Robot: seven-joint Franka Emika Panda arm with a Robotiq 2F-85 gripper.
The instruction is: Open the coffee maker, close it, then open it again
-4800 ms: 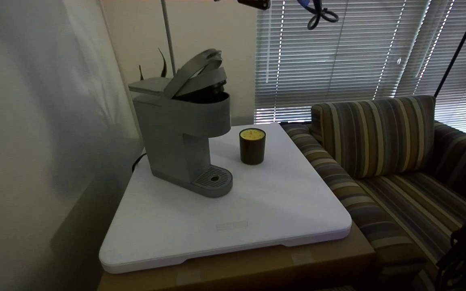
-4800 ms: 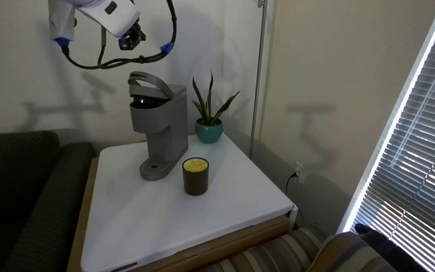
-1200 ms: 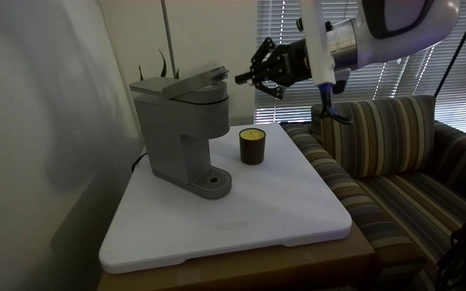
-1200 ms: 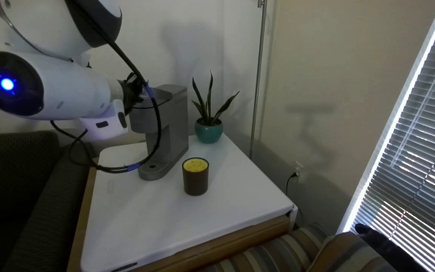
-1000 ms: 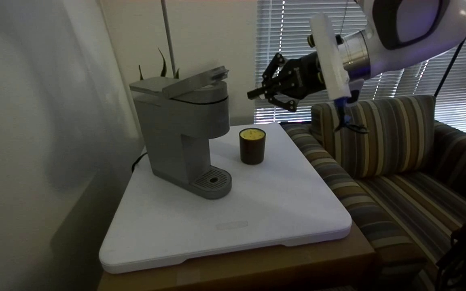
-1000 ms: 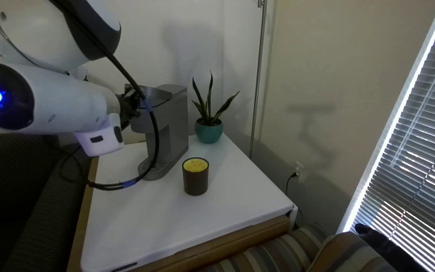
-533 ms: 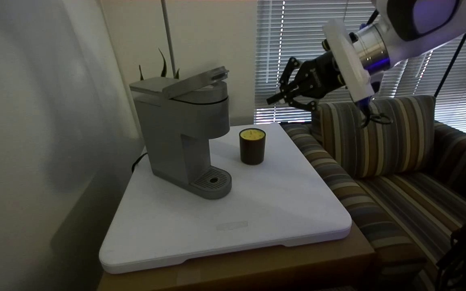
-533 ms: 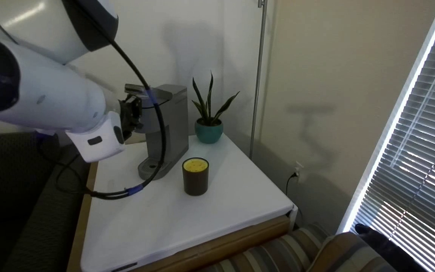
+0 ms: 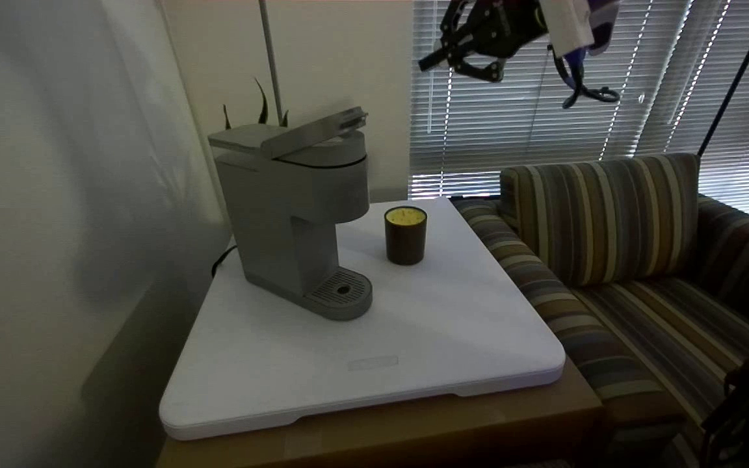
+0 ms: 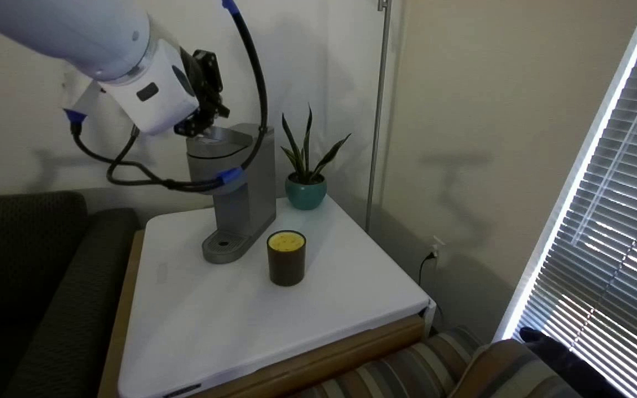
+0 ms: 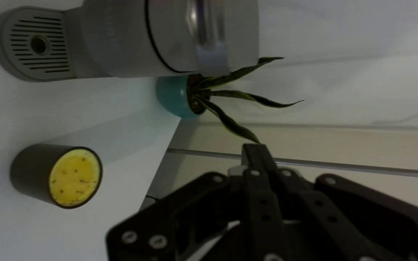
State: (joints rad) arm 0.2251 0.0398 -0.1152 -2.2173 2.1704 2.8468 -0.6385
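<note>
The grey coffee maker [image 9: 270, 214] stands upright on the white table in both exterior views [image 10: 260, 182]. Its top lid [image 9: 339, 154] is down, with only a thin dark seam below it. The lid's handle [image 9: 309, 134] slants up towards the front. In the wrist view the coffee maker [image 11: 122, 40] lies at the upper left, sideways. My gripper [image 9: 428, 62] is above and in front of the coffee maker, apart from it. Its fingers meet with nothing between them, as the wrist view [image 11: 258, 152] shows. In an exterior view the arm and its cable cover part of the coffee maker.
A dark cup with a yellow top [image 9: 406, 235] stands on the white table [image 9: 270, 377] beside the coffee maker. A potted plant [image 10: 306, 190] stands behind. A thin metal pole [image 10: 379, 121] is near the wall. A striped armchair [image 9: 608, 227] adjoins the table.
The lid was raised 4.8 seconds ago and is down now. Over the last second my shut gripper moved back and down from the coffee maker, then rose well above it.
</note>
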